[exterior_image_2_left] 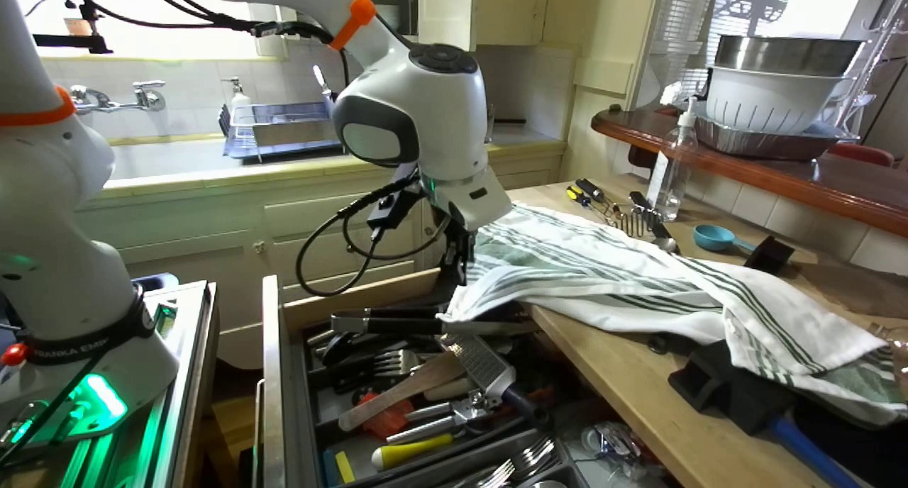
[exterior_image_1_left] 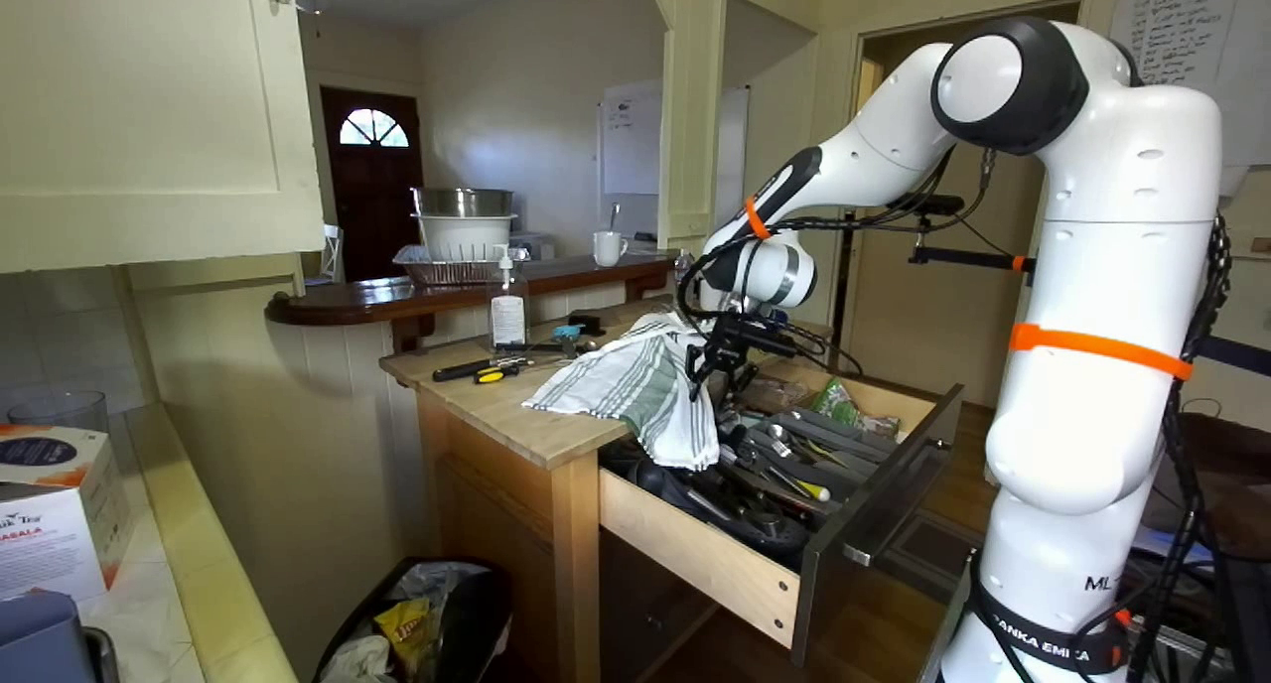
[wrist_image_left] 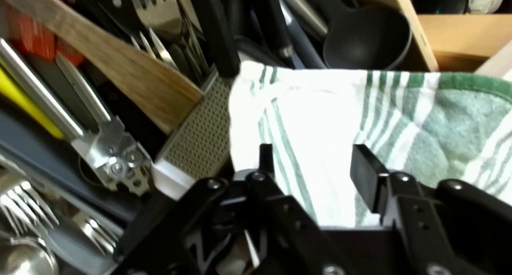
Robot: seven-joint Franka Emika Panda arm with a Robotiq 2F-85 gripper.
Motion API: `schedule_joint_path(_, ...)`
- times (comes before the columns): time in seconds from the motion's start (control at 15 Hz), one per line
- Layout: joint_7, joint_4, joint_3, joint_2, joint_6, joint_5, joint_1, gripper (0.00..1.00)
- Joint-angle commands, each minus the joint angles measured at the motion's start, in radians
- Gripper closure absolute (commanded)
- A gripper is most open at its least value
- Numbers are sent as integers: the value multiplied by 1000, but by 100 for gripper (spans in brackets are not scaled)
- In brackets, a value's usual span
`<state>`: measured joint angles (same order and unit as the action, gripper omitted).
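Gripper state: the fingers (wrist_image_left: 366, 179) of the gripper (wrist_image_left: 314, 167) stand apart — the green-and-white striped towel (wrist_image_left: 320, 119) is visible through the gap. Contact between fingers and towel cannot be determined.

Towel position: in an exterior view, at 3 o'clock from the gripper, lying rumpled across the wooden countertop (exterior_image_2_left: 624, 374), with one part draped over the open drawer (exterior_image_2_left: 273, 389). Beyond the towel, a teal measuring cup (exterior_image_2_left: 713, 238) lies at 3 o'clock; a clear pump bottle (exterior_image_2_left: 677, 179) stands at 2 o'clock.

Drawer contents, wrist view — clock centred on the gripper: a metal can opener (wrist_image_left: 116, 163) lies at 9 o'clock; a perforated grater (wrist_image_left: 204, 131) lies nearer, at 10 o'clock, just beside the towel; a wooden utensil (wrist_image_left: 120, 63) extends farther out at 10 o'clock; a black ladle (wrist_image_left: 366, 39) rests at 1 o'clock.
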<state>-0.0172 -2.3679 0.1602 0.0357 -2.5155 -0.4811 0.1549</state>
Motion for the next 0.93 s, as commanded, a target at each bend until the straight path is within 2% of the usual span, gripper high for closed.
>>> schedule_joint_path(0.0, -70, 12, -19, -59, -98, 30, -10, 14)
schedule_joint_path(0.13, -127, 36, -32, -71, -150, 27, -24, 1)
schedule_joint_path(0.4, -294, 119, -68, -18, -233, -5, -61, 0)
schedule_joint_path(0.6, -391, 223, -97, 89, -360, -4, -82, 0)
schedule_joint_path(0.67, -413, 264, -109, 126, -401, -27, -84, 0)
schedule_joint_path(0.73, -410, 304, -119, 154, -391, -44, -81, 0)
schedule_joint_path(0.8, -365, 210, -110, 67, -371, -4, -80, 0)
schedule_joint_path(0.87, -370, 245, -116, 100, -376, -8, -82, 0)
